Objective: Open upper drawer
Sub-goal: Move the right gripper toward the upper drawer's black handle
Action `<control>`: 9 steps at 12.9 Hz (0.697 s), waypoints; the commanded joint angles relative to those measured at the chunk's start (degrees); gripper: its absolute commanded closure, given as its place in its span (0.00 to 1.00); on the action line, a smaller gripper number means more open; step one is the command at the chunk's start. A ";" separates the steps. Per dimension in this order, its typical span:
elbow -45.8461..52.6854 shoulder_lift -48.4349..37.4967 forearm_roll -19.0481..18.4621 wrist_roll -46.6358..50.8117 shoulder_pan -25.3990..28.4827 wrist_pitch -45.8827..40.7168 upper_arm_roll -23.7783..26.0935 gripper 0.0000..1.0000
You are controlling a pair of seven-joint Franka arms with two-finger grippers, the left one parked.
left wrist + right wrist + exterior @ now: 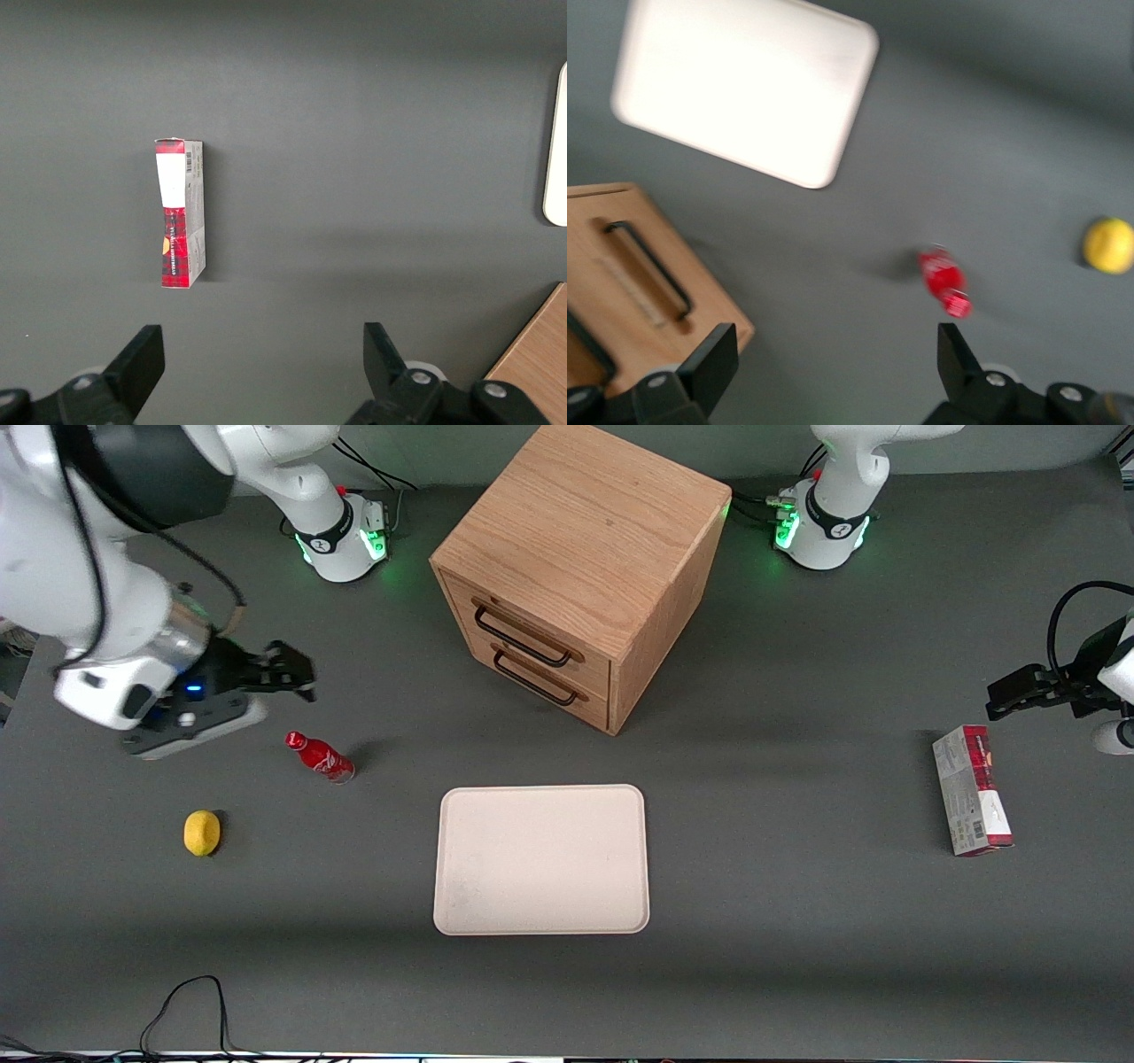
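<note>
I hold the pincer [297, 673] spread and empty above the counter [797, 921]. The upper drawer [523, 631] sits shut in the oak cabinet [585, 531], well apart sideways toward the parked arm, its black bar handle [521, 638] running level along the front.

Gripper [282, 671] hangs above the table [797, 921] toward the working arm's end, fingers parted, holding nothing. Red bottle [320, 756] lies just below it and nearer the camera; yellow lemon [202, 833] nearer still. Oak cabinet [585, 558] stands well apart toward the parked arm's end, 2 drawers shut; upper drawer [523, 631] with its black handle [521, 638] sits flush. Cream tray [541, 859] lies nearer the camera than the cabinet.
</note>
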 commanded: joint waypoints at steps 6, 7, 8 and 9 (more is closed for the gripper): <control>1.33 5.12 -5.06 -2.56 20.39 3.94 -0.63 0.00; 1.24 5.47 -5.07 -5.62 21.37 4.20 -0.63 0.00; 0.80 5.48 -4.72 -9.91 21.55 4.55 -0.63 0.00; -0.16 5.22 -4.29 -12.74 21.56 4.90 -0.54 0.00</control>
